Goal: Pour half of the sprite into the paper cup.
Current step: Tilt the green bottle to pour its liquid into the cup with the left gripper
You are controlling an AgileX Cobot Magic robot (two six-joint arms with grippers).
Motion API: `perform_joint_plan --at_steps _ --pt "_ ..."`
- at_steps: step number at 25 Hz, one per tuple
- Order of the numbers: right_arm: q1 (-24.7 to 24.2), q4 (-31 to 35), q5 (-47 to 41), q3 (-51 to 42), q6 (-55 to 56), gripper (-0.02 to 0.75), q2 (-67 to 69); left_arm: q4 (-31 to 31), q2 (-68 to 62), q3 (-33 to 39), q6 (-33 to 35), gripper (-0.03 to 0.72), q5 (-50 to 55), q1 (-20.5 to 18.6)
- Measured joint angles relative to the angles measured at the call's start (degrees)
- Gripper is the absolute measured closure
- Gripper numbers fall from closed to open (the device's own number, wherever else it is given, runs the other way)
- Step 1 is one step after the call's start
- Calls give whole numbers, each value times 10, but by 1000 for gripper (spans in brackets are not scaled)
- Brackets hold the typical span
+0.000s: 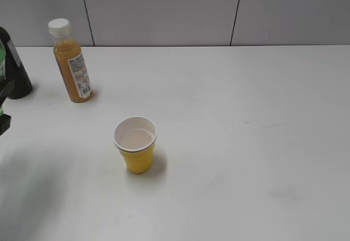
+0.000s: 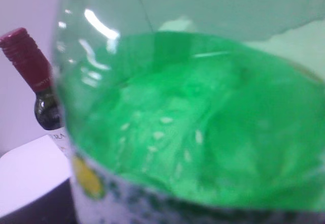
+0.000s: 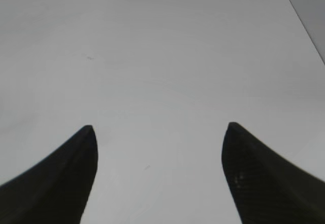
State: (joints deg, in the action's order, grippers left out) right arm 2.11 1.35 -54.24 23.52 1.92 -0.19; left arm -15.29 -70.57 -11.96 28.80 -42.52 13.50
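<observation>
The sprite (image 2: 203,132) fills the left wrist view, green and transparent with its pale label along the bottom; green liquid stands partway up it. My left gripper's jaws are hidden behind it, and it appears held. In the exterior view only a green sliver of the sprite (image 1: 1,60) and a dark part of the left gripper (image 1: 4,123) show at the far left edge. The yellow paper cup (image 1: 135,145) stands upright mid-table, apart from the bottle, with no liquid inside. My right gripper (image 3: 158,132) is open and empty over bare table.
An orange-juice bottle with a white cap (image 1: 74,69) stands at the back left. A dark bottle (image 1: 13,71) stands at the far left; its red-capped neck (image 2: 30,66) shows beside the sprite. The white table (image 1: 246,142) ends at a grey wall.
</observation>
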Motion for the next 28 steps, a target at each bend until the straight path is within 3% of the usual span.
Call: perform_joint_plan --at_steps 5,24,28 --pt "0 0 0 0 0 165 0 -20 -7 -10 47 237 -1 0" --pt "0 0 0 0 0 165 0 -26 -50 -12 94 237 1 1" --pt "0 0 0 0 0 165 0 -44 -52 -24 146 237 19 25"
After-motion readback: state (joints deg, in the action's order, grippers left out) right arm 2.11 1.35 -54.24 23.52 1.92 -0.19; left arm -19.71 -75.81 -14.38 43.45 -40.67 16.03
